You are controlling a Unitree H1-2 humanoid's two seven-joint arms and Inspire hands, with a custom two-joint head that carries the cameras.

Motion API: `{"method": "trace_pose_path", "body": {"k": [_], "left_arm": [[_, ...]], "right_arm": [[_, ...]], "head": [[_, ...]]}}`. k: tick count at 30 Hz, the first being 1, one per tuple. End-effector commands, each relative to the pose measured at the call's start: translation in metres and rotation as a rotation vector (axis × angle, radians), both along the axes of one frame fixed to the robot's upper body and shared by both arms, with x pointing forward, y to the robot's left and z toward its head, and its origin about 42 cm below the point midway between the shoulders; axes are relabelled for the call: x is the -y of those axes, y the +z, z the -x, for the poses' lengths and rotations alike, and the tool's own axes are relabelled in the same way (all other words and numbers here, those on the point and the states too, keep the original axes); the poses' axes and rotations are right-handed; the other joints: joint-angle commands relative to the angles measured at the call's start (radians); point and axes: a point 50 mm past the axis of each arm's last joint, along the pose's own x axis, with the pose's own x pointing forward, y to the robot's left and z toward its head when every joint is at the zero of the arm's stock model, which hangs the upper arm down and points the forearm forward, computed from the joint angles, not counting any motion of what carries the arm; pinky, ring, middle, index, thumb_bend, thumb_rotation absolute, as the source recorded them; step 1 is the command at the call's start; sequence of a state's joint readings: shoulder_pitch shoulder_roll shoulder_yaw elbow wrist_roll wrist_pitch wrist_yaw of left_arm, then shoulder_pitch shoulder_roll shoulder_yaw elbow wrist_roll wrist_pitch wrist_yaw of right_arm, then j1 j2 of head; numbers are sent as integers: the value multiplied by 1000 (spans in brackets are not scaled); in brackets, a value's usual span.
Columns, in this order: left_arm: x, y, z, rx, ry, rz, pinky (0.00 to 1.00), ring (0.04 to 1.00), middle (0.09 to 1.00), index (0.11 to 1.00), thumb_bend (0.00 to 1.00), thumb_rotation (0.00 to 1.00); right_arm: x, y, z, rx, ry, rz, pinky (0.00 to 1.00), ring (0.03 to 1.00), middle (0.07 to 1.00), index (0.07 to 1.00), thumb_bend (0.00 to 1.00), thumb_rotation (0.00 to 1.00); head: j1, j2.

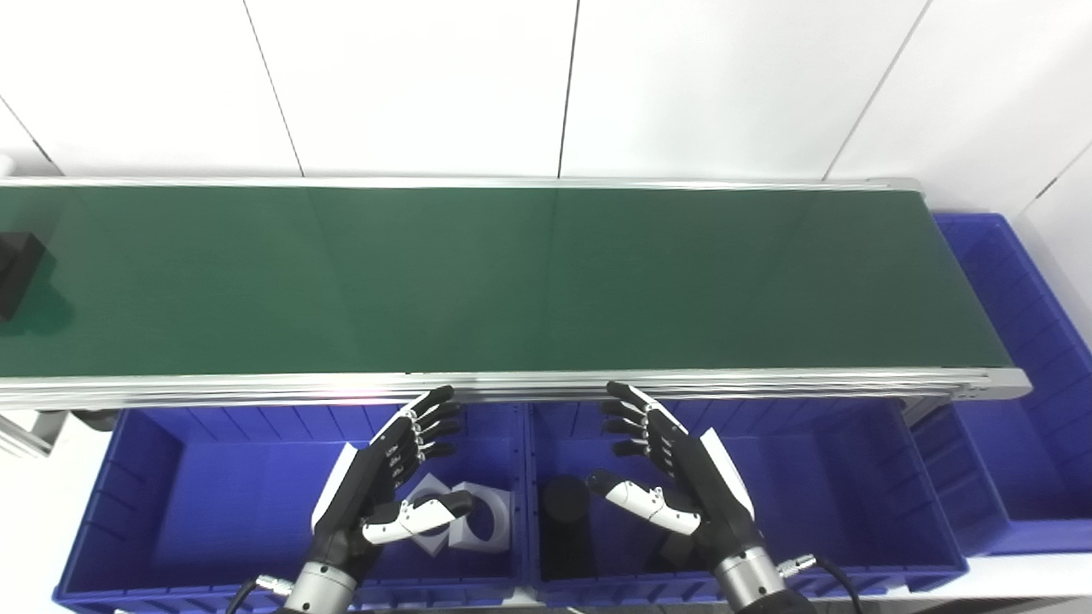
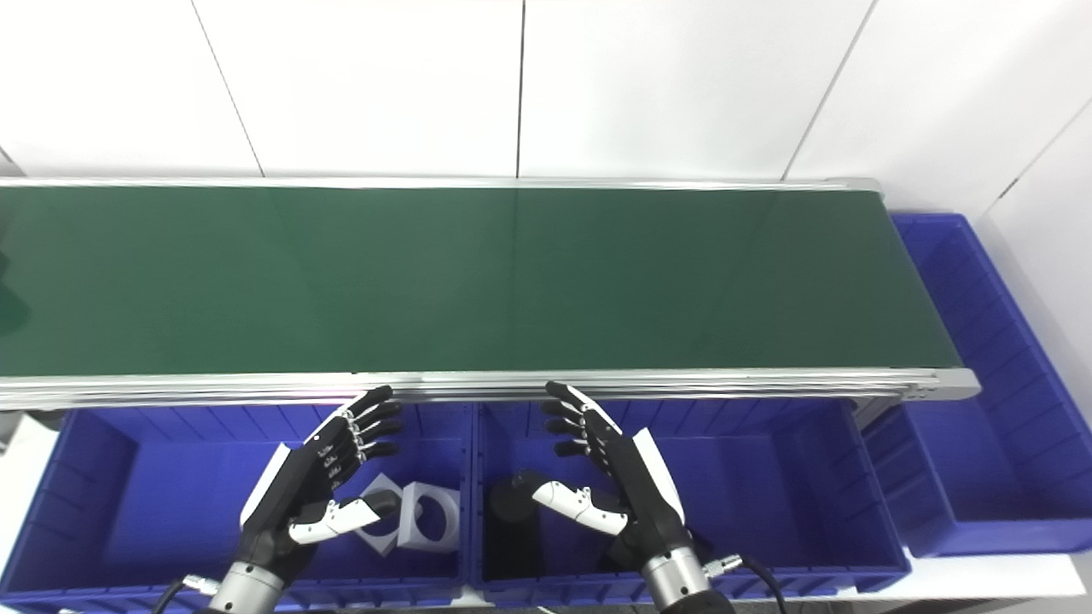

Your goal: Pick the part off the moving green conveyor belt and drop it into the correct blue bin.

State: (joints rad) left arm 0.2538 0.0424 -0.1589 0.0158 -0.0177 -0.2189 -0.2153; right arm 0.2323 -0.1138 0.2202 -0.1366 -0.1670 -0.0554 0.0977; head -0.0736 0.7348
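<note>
Black part [image 1: 17, 273] just entering belt [image 1: 512, 281] at 9 o'clock, unpicked. Left hand [image 1: 384, 477], right hand [image 1: 674, 473] both released, empty, over bins [image 1: 128, 477].

Belt [image 1: 512, 281]: you see smooth green sheet, slight sheen, faint reflections. Frame [image 1: 512, 385]: brushed silver metal, light glint. Bins [image 1: 213, 495]: blue plastic, ribbed walls, semi-gloss. White parts [image 1: 478, 516]: matt plastic look. Black cylinder [image 1: 565, 512]: dull finish. Left robot hand [image 1: 384, 486], right robot hand [image 1: 674, 477]: glossy black-and-white shells, metal wrists. Wall [image 1: 426, 85]: smooth white panels.
</note>
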Motion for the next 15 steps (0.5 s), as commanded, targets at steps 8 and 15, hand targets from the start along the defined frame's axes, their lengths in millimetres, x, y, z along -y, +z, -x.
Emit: {"method": "trace_pose_path", "body": {"k": [8, 15], "left_arm": [[5, 7, -4, 59, 7, 12, 757, 817, 845, 871, 922, 389], [6, 6, -4, 47, 8, 20, 765, 823, 849, 872, 935, 389]], "right_arm": [[0, 7, -2, 71, 9, -13, 707, 793, 828, 882, 661, 513], [1, 6, -2, 71, 8, -10, 705, 794, 828, 883, 663, 514]], "head": [[3, -5], [7, -14]]}}
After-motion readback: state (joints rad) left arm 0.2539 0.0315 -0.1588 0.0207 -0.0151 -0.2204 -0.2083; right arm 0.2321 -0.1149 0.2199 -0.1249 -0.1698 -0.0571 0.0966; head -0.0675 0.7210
